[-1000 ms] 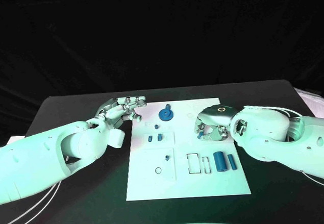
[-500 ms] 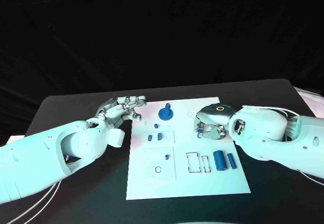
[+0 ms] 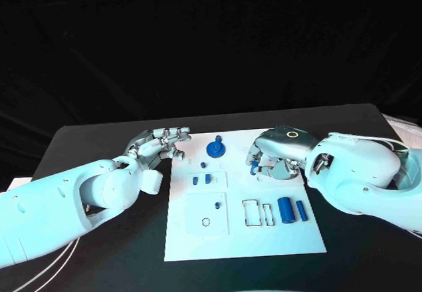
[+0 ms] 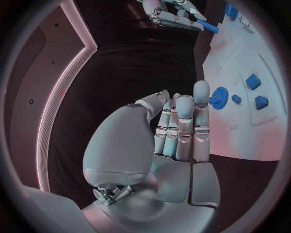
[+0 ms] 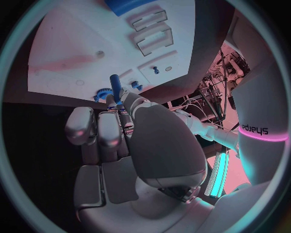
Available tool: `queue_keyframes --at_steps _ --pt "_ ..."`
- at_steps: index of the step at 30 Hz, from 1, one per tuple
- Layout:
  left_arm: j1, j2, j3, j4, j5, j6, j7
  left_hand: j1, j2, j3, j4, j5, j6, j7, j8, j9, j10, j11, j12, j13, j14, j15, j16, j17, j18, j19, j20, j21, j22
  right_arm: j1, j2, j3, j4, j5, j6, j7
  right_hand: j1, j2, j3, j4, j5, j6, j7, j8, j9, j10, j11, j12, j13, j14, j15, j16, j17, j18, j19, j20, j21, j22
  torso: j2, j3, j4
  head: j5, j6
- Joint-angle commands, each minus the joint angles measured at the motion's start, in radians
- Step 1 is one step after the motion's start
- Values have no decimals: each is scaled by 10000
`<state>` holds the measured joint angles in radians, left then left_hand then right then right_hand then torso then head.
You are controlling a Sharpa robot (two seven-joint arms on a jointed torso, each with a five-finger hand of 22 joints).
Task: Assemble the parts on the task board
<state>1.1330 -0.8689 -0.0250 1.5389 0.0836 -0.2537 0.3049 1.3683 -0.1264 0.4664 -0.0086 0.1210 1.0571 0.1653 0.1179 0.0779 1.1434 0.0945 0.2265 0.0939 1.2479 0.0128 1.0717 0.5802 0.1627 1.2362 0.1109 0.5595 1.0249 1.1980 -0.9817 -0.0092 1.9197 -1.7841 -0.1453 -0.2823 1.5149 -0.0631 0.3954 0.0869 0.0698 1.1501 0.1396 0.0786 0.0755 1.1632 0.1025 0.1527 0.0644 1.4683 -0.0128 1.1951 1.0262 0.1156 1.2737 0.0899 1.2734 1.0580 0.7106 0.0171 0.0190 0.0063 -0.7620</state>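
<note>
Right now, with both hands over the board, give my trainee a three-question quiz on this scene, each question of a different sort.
1. True or false: the right hand holds a slim blue peg.
2. The round blue gear lies at which edge of the flat white task board? A) far edge B) near edge C) off the board
3. Fill in: the left hand, holding nothing, is by the board's far ____ corner.

Key: 1 true; 2 A; 3 left.

The right hand (image 3: pixel 274 157) has lifted and swung toward eleven o'clock, carrying a blue peg (image 3: pixel 253 165) off the board (image 3: pixel 244 240).
</note>
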Motion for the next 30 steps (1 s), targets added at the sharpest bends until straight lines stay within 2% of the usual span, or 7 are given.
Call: queue_keyframes --at_steps 1,6,10,14,18,23,30 --pt "-10 19 6 14 -38 165 25 5 53 -60 -9 -32 -19 56 56 -11 -89 6 29 15 -80 -20 -46 -7 163 -61 -1 -43 -11 25 84 8 288 514 -331 62 13 -112 437 -368 30 55 -2 -11 -5 403 -330 -44 -4 201 -9 46 19 -75 92 12 76 29 10 4 0 65 -16" --pt "-19 37 6 12 -38 179 26 14 58 -59 -16 -30 -24 56 56 -13 -95 6 33 15 -81 -20 -46 -11 163 -56 -2 -38 -10 -114 485 13 499 826 -310 191 -7 -156 495 -413 8 52 6 -23 -9 411 -325 -75 -4 197 -6 37 -5 -71 81 15 79 22 5 0 12 125 -66" --pt "-22 50 6 21 -38 184 30 14 58 -59 -16 -30 -24 56 56 -13 -95 6 33 15 -81 -20 -46 -11 163 -56 -2 -38 -10 -335 978 -18 411 930 -291 356 -14 -166 521 -431 2 47 10 -30 -12 412 -321 -89 -4 196 -4 39 -6 -69 74 16 76 14 -2 -27 8 211 -125" --pt "-24 48 7 35 -38 186 34 14 58 -59 -16 -30 -24 56 56 -13 -95 6 33 15 -81 -20 -46 -11 163 -56 -2 -38 -10 -692 1480 -91 152 870 -333 616 -23 -169 560 -454 4 40 16 -38 -15 411 -316 -106 -5 195 -1 40 -10 -68 69 17 78 13 -9 -33 20 250 -145" --pt "-24 32 7 49 -38 182 35 21 66 -58 -21 -28 -32 58 55 -14 -103 7 38 15 -81 -21 -44 -14 163 -54 -2 -44 -15 -1094 1903 -140 -130 843 -351 829 -52 -180 584 -466 10 33 25 -46 -18 408 -307 -126 -5 193 4 43 -12 -67 62 21 78 8 22 -15 9 324 -167" --pt "-24 21 7 80 -38 185 36 21 66 -58 -21 -28 -32 58 55 -14 -103 7 38 15 -81 -21 -44 -14 163 -54 -2 -44 -15 -1444 2356 -180 -577 817 -288 1013 -65 -180 613 -483 19 25 30 -54 -21 404 -303 -142 -5 193 8 47 -11 -66 56 23 78 4 19 -17 8 372 -233" --pt "-24 39 7 67 -38 192 36 21 66 -58 -21 -28 -32 58 55 -14 -103 7 38 15 -81 -21 -44 -14 163 -54 -2 -44 -15 -1618 2669 -210 -989 762 -170 1086 -71 -180 632 -497 24 20 33 -58 -22 402 -300 -153 -5 191 11 46 -16 -64 51 25 77 0 12 -11 19 399 -274"
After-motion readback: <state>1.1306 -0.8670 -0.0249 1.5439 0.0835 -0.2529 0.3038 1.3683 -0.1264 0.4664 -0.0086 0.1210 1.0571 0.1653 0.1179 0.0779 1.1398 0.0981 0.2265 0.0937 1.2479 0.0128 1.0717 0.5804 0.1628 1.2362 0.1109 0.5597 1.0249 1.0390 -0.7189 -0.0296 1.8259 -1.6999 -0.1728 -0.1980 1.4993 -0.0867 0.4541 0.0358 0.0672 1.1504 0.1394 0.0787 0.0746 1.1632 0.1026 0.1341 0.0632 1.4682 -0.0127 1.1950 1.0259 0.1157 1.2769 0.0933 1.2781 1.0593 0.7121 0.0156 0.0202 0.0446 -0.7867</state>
